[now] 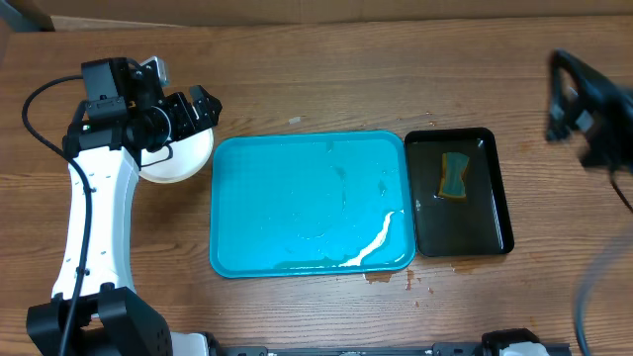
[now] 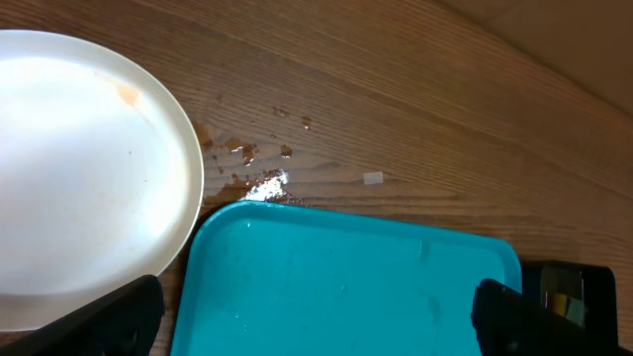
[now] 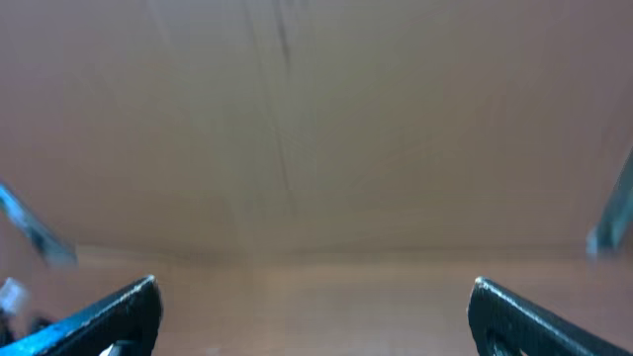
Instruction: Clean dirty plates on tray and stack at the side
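As I look down from the overhead camera, the large turquoise-blue rectangular plastic tray (image 1: 247, 178) lies in the middle of the frame on the brown wooden table (image 1: 326, 79). Its floor looks wet, and a thin white streak (image 1: 376, 240) curves near its lower right corner.

A white round shallow plate (image 1: 188, 163) rests on the table just off the tray's upper left corner. It is partly hidden by my left gripper (image 1: 193, 111), which hangs over it at the upper left of the frame. I cannot tell whether other plates lie under it.

In the left wrist view the plate fills the upper left, with a small brown smear (image 2: 127, 94) near its upper edge. Its rim comes very close to the tray's corner, and I cannot tell whether they touch. The left gripper's two dark fingertips (image 2: 109, 318) show at the bottom corners, spread wide with nothing between them. Brown droplets (image 2: 247, 150) dot the wood above the tray.

A narrow black rectangular tray (image 1: 499, 198) sits just beside the blue tray's right edge. A yellow and green sponge (image 1: 454, 176) lies in its upper half.

My right arm (image 1: 593, 99) is a dark blur at the upper right edge. In the blurred right wrist view, the right gripper (image 3: 316, 316) is spread wide and holds nothing.
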